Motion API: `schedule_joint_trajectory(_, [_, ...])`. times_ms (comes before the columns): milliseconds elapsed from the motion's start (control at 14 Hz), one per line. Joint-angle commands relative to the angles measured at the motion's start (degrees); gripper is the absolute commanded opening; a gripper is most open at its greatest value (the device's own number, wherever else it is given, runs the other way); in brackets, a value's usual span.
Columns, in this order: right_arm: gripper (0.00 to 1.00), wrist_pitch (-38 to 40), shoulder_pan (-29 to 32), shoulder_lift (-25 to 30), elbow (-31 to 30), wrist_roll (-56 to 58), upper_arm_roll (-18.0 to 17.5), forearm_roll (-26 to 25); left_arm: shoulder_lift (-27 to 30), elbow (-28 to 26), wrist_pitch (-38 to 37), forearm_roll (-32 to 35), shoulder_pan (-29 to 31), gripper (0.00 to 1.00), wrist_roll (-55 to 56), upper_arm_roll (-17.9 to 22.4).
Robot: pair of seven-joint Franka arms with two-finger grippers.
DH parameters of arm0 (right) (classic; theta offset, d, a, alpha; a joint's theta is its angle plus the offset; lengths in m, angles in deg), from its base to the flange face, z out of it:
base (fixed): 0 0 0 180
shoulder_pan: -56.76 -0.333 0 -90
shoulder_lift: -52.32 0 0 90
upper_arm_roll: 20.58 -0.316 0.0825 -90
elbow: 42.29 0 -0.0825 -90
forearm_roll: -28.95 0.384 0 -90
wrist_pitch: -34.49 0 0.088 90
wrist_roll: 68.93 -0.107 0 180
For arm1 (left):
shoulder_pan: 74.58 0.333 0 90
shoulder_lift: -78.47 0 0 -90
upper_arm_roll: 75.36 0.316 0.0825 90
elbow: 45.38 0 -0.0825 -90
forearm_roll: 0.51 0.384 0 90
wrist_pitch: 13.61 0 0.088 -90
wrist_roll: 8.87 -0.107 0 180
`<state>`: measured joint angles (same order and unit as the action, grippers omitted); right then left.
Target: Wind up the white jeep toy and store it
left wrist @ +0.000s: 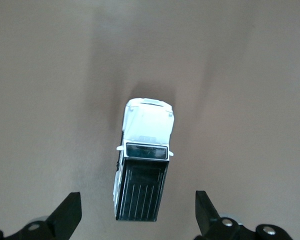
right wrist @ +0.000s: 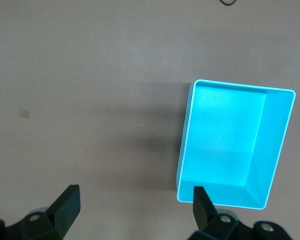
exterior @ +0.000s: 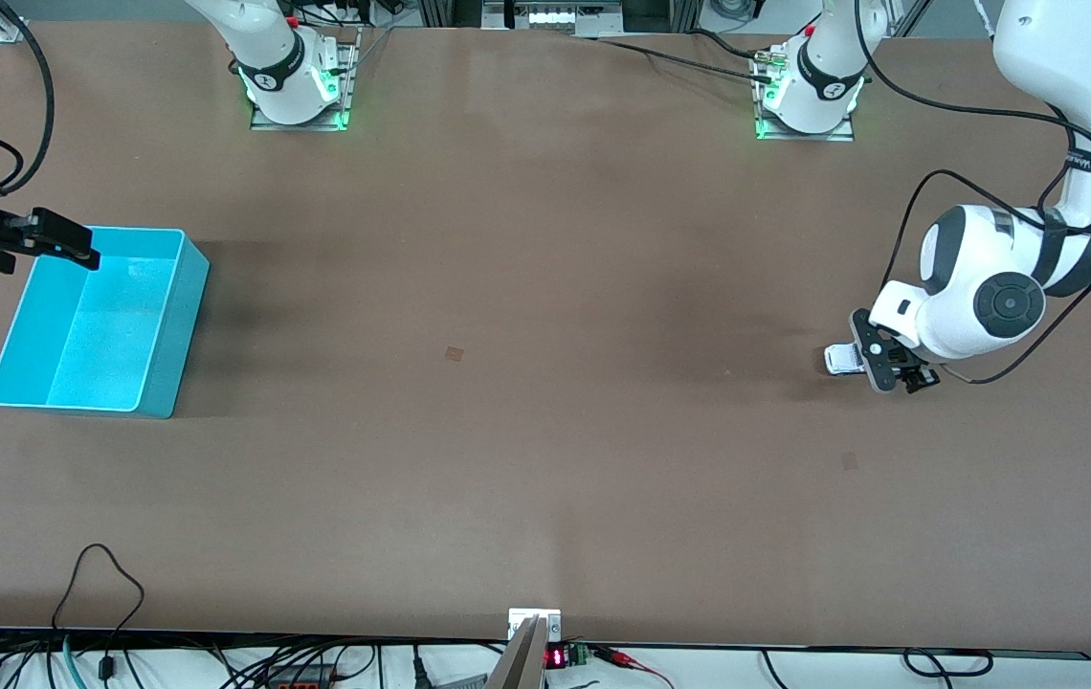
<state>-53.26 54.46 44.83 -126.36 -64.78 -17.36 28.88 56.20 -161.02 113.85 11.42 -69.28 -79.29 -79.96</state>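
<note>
At the right arm's end of the brown table (exterior: 545,478), about nine o'clock in the front view, the empty turquoise rectangular plastic bin (exterior: 91,321) sits under the waiting right gripper (exterior: 67,244), fingers spread. Toward three o'clock, the left gripper (left wrist: 140,220) hangs open above the small white jeep toy with black roof panel (left wrist: 144,170), which rests ungrasped on the table. Judged step: the approach to grasp; next the jaws must lower and close across its flanks; no legible writing noted.

A small display (exterior: 555,657) at the table's (exterior: 545,459) near edge shows red digits. They may be numbers, but none can be read.
</note>
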Motion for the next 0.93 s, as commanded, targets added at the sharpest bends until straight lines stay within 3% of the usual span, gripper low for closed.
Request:
schedule_joint_trajectory(0, [1.00, 0.39, 0.19, 2.22, -2.32, -0.90, -0.14, 1.03, 0.74, -1.16, 1.73, 1.08, 1.29, 1.00, -6.38, -0.67])
schedule_joint_trajectory(215, [1.00, -0.22, 0.28, 3.35, -3.98, -0.90, -0.05, 1.12, -0.14, -3.53, 8.58, 1.08, 2.95, 1.00, -10.35, -0.76])
schedule_joint_trajectory(859, [1.00, -0.40, 0.45, 3.54, -4.61, -0.20, -0.05, 1.21, -0.14, -7.31, 13.07, 1.00, 3.66, 1.00, -11.40, -0.85])
